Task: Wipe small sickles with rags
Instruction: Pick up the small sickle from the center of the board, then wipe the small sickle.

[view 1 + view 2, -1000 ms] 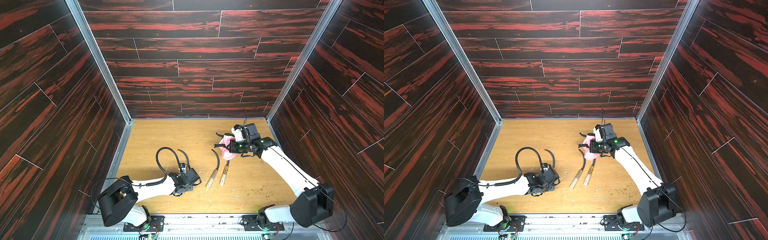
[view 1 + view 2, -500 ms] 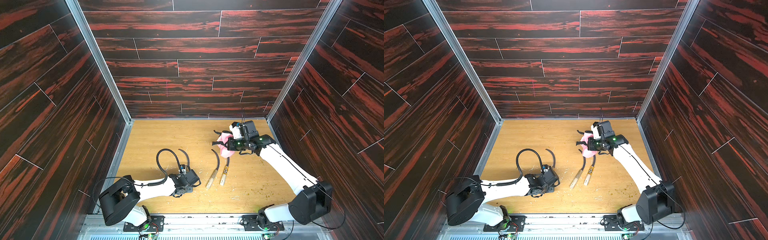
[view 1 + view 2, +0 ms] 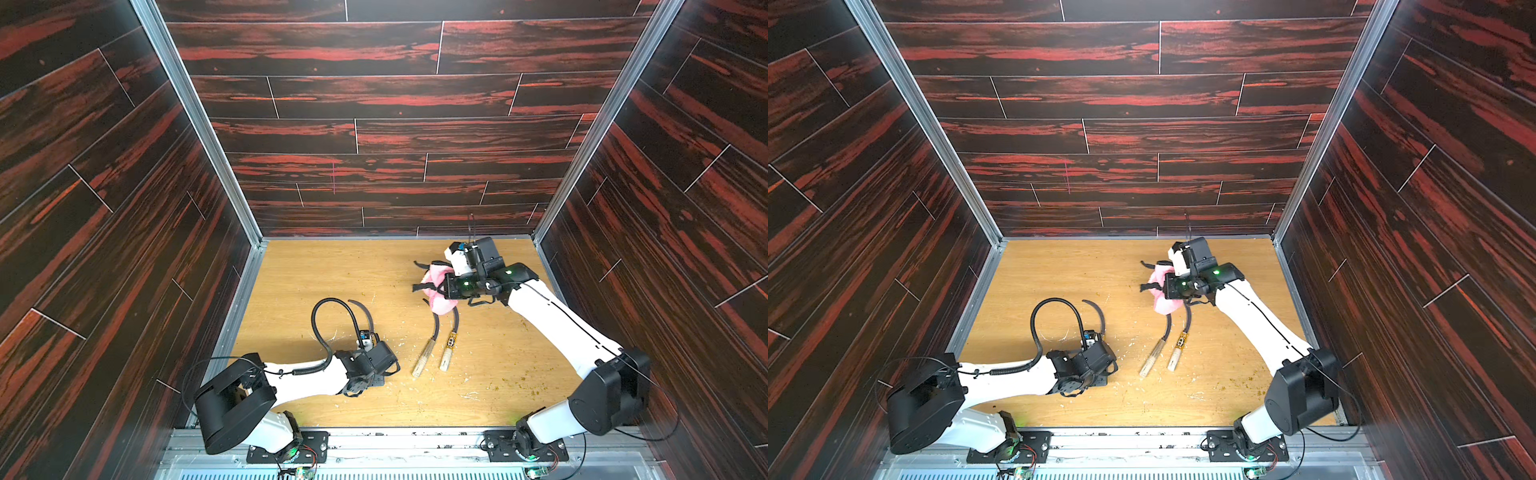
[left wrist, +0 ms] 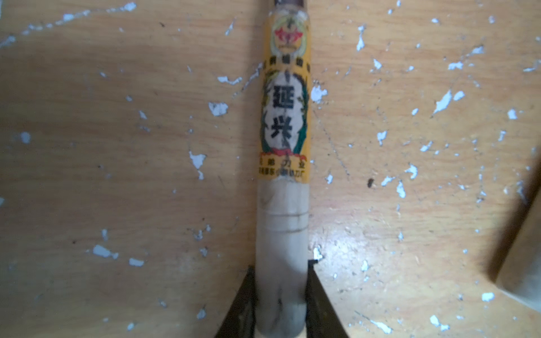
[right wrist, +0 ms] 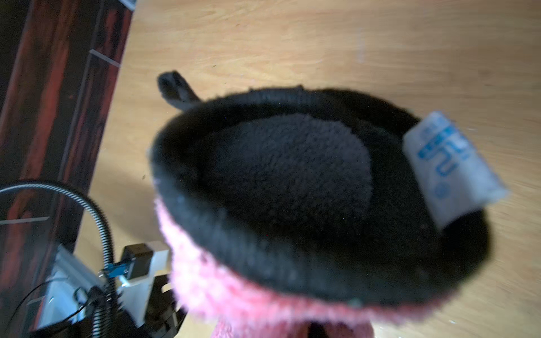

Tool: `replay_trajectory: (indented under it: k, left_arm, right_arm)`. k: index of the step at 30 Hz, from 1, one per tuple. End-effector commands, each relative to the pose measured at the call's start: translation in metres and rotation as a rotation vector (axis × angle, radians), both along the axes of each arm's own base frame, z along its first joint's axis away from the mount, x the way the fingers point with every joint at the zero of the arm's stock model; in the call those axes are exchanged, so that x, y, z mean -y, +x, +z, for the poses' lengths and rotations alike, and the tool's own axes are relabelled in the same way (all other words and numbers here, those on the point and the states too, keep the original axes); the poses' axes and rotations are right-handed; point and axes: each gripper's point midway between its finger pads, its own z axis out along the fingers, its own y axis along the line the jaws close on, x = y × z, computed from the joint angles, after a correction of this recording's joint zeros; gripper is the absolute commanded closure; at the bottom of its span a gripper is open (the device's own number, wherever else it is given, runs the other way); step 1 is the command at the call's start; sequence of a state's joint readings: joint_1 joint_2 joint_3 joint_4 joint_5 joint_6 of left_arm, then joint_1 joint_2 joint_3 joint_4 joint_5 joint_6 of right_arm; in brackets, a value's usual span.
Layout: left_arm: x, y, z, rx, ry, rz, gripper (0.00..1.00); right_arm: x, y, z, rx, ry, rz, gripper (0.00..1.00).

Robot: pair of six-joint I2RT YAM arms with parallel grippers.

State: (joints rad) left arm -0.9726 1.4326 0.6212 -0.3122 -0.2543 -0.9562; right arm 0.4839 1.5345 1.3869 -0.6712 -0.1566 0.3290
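Observation:
In the left wrist view my left gripper is shut on the butt end of a small sickle's pale handle, which carries a yellow label. In both top views this gripper sits low on the floor, and the held sickle's dark blade curves away behind it. Two more small sickles lie side by side mid-floor. Their blade tips run under the pink rag. My right gripper is shut on that rag and holds it above them; its fingers are hidden by the cloth.
Pale flecks and crumbs litter the wooden floor. Dark wood-pattern walls close in the left, right and back. A looping black cable rises from my left wrist. Another pale handle shows at the edge of the left wrist view.
My left gripper has closed on the sickle handle. My right gripper has carried the rag a little to the left.

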Motion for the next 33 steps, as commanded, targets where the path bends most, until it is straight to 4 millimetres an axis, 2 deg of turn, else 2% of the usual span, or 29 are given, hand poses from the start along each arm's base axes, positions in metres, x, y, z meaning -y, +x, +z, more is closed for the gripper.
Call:
replay_trajectory:
  k: [1, 7, 10, 13, 22, 27, 33]
  left_arm:
    - [-0.011, -0.008, -0.006, 0.012, 0.057, -0.07, 0.95]
    - [0.022, -0.008, 0.008, 0.077, 0.07, -0.275, 0.96]
    - [0.041, -0.006, 0.012, 0.095, 0.062, -0.372, 0.96]
    - [0.052, -0.003, 0.012, 0.11, 0.059, -0.415, 0.97]
    - [0.054, 0.01, 0.004, 0.155, 0.088, -0.376, 0.99]
    - [0.051, 0.013, 0.004, 0.19, 0.054, -0.33, 1.0]
    - [0.048, 0.012, 0.003, 0.218, 0.023, -0.325, 1.0]
  right_arm:
    - [-0.03, -0.009, 0.0, -0.034, 0.062, 0.108, 1.0]
    - [-0.052, -0.022, -0.012, -0.083, 0.09, 0.169, 1.0]
    - [-0.061, -0.031, -0.016, -0.101, 0.1, 0.205, 1.0]
    - [-0.065, -0.039, -0.022, -0.12, 0.096, 0.223, 1.0]
    - [-0.067, -0.057, -0.063, -0.216, 0.073, 0.182, 1.0]
    - [-0.058, -0.053, -0.071, -0.201, 0.058, 0.109, 1.0]
    - [-0.076, -0.059, -0.081, -0.249, 0.068, 0.164, 1.0]
